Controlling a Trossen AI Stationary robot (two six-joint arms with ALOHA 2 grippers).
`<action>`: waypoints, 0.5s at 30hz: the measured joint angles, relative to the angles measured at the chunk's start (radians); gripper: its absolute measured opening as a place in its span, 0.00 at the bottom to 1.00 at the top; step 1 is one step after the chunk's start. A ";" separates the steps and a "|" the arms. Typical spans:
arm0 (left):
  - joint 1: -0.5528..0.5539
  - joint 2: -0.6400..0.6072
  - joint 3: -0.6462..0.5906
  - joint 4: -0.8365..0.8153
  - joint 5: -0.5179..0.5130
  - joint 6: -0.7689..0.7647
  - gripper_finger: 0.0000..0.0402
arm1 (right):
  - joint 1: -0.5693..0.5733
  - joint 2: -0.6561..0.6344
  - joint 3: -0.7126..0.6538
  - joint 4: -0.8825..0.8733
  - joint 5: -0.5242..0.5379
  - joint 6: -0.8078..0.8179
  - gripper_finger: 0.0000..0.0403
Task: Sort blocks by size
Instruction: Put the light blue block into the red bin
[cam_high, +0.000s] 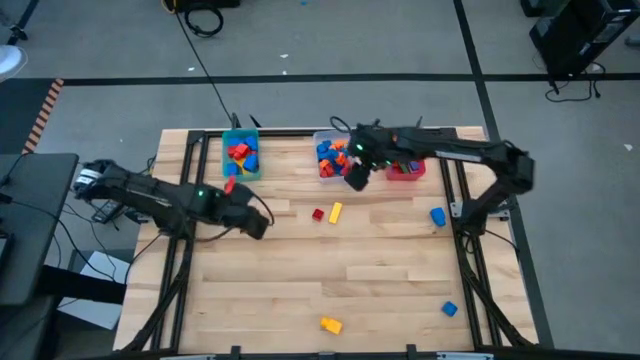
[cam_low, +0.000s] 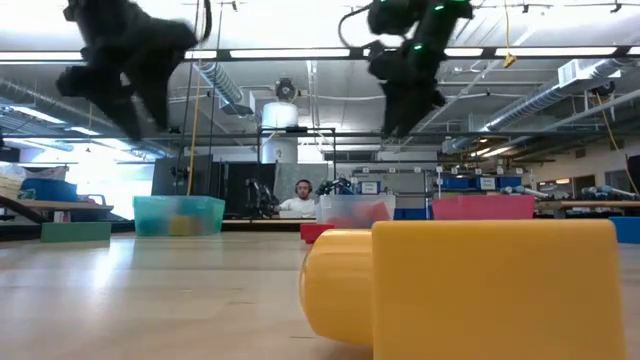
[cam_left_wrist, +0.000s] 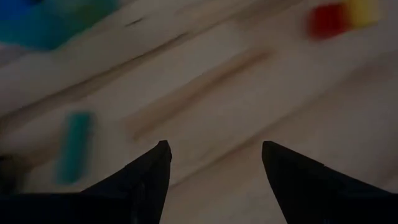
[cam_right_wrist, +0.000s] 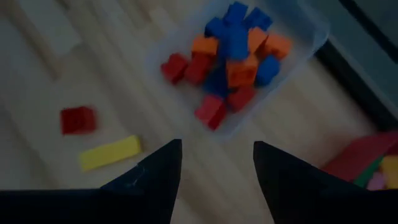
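On the wooden tabletop (cam_high: 300, 270) we see loose blocks (cam_high: 327, 213); our right end effector (cam_right_wrist: 214, 163) hangs empty, parted, by the clear bin (cam_high: 322, 137); left end effector (cam_left_wrist: 214, 163) wide. Next: descend, grasp one.

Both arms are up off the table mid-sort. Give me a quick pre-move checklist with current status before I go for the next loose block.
1. Right gripper empty, fingers apart: ok.
2. Left gripper empty, fingers apart: ok.
3. Red block and yellow bar lie loose on the table, apart from each other: ok.
4. Clear bin upright, blocks inside: ok.
5. Teal bin upright: ok.
6. Red bin's contents: coloured blocks.
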 joint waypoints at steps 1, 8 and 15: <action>0.026 0.000 0.000 -0.044 0.019 0.016 0.64 | 0.013 -0.036 -0.045 0.021 0.000 0.025 0.53; 0.225 -0.001 -0.013 -0.251 0.073 0.197 0.64 | 0.118 -0.214 -0.278 0.096 0.000 0.196 0.53; 0.392 -0.001 -0.163 -0.133 0.165 0.412 0.64 | 0.218 -0.302 -0.359 0.103 0.000 0.332 0.52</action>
